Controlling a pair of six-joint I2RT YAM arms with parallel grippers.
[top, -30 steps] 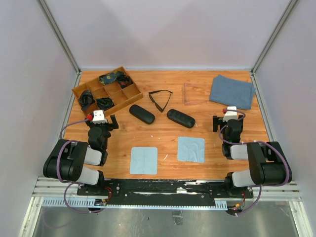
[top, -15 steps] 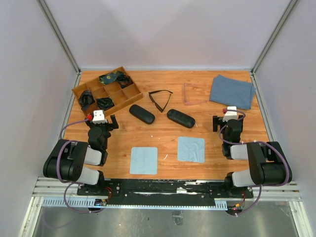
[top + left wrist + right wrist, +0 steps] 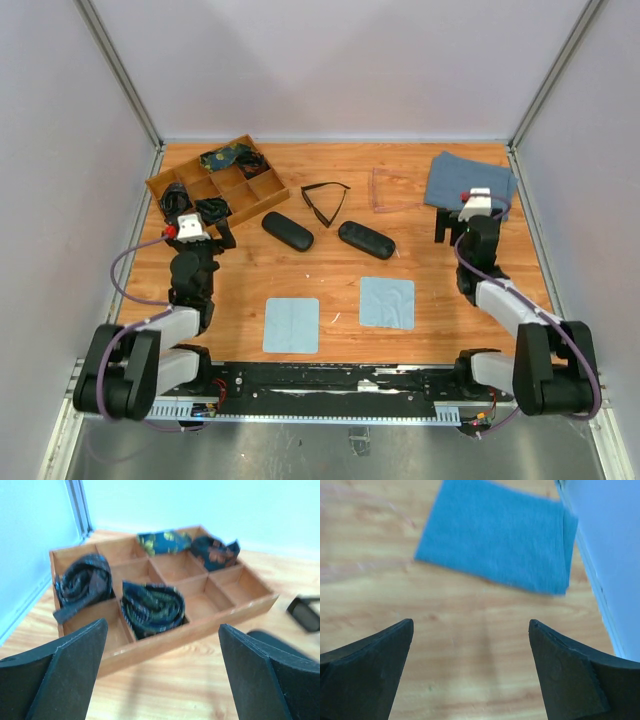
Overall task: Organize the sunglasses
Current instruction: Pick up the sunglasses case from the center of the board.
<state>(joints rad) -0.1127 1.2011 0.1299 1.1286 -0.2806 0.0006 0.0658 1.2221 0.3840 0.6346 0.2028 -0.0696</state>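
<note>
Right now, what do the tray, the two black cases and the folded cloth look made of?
Tray: wood, matte, plain brown boards with thin dividers.
Cases: possibly hard plastic or leatherette, black with a slight sheen; too small to tell.
Cloth: soft fabric, matte grey-blue, layered edge at one side.

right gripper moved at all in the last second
Yes. The right gripper moved forward: it was short of the folded blue towel and now overlaps the towel's near edge in the top view.

From above and behind, you saw the whole tabletop (image 3: 250, 270); your left wrist camera faced the tray (image 3: 190, 632) closely, your right the folded blue towel (image 3: 495, 545), both visible overhead too.
</note>
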